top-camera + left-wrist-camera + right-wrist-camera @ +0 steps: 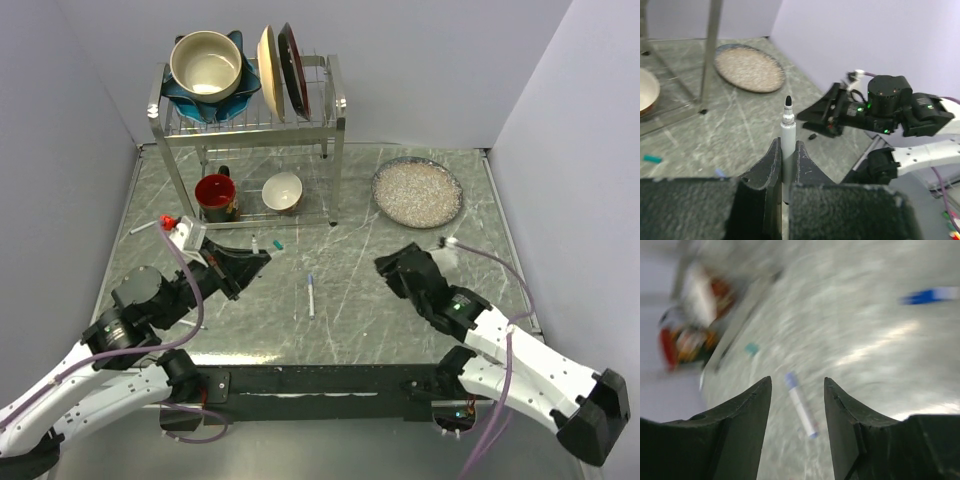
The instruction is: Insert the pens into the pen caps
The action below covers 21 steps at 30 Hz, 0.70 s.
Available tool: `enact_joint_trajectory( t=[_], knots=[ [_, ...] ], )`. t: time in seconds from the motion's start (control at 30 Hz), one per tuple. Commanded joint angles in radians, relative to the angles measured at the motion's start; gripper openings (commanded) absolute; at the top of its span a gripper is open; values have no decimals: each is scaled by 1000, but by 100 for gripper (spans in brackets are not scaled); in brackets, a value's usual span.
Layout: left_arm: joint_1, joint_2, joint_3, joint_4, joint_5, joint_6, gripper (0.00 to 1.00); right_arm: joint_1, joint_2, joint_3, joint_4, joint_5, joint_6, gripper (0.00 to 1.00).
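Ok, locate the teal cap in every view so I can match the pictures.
Top external: teal cap on the table, left of centre, in front of the dish rack.
Left wrist: teal cap at the far left edge, on the table.
Right wrist: teal cap upper left, blurred, above the fingers.
Shared landmark: the dish rack, blurred in the right wrist view.

Soft, even overhead light is falling; glare is streaking the table. My right wrist view is smearing with motion blur; my left is rendering the black-tipped pen crisply.
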<state>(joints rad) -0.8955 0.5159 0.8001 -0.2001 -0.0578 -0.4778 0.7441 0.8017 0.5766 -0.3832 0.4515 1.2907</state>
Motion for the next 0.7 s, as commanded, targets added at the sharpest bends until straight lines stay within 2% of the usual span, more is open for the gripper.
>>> enact_joint_trajectory(
  t=[0.0, 0.03, 0.17, 0.37, 0.53, 0.67],
  knots=[
    [1, -34, 28, -131, -91, 39, 1, -126, -32, 6, -339, 68, 268, 54],
    [1, -51, 22, -131, -100, 36, 1, -184, -24, 9, -374, 67, 330, 54],
    [1, -73, 4, -125, -79, 31, 1, -365, 19, 11, -463, 4, 369, 54],
    [1, -65, 7, -142, -56, 38, 1, -604, 69, -12, -398, -126, 254, 54],
    [1, -70, 1, -145, -51, 36, 1, -727, 185, 19, -421, -204, 174, 52],
    [1, -71, 1, -142, -53, 38, 1, -789, 263, -20, -361, -303, 148, 46]
  ],
)
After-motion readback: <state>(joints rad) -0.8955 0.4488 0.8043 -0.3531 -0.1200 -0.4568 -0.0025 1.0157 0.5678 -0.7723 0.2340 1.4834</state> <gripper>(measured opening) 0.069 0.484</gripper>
